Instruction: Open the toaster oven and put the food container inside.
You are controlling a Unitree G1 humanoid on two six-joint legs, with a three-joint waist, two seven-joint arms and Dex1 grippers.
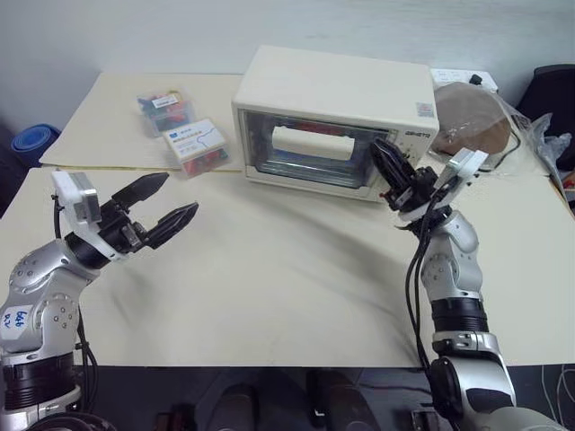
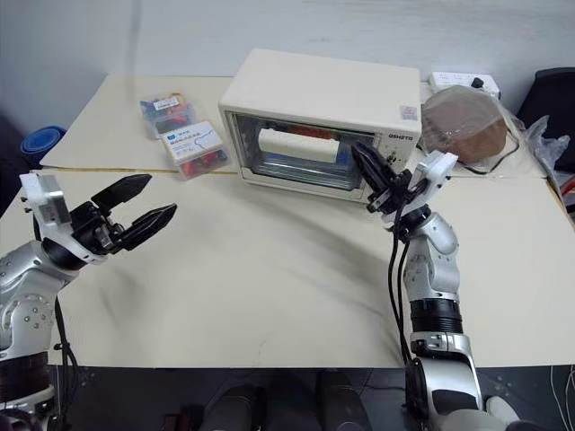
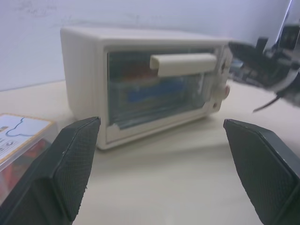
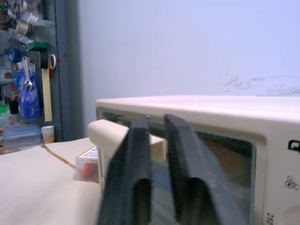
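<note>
Already inside: clear blue-edged food container is sitting behind the shut glass door of the boxy cream-white toaster oven.
Head views: left gripper is gaping, well clear; bare table is leaving room.
Right wrist view: right gripper is showing a narrow gap, holding nothing, crowding the white bar handle; I'm judging a snag could reopen the door.

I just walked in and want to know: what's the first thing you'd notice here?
The cream oven at the back of the table, door closed, with something blue and red showing through its glass. The right hand is raised right in front of it by the knob side, fingers a little apart and holding nothing. The left hand hangs wide open over the table's left side, near two small clear boxes.
</note>
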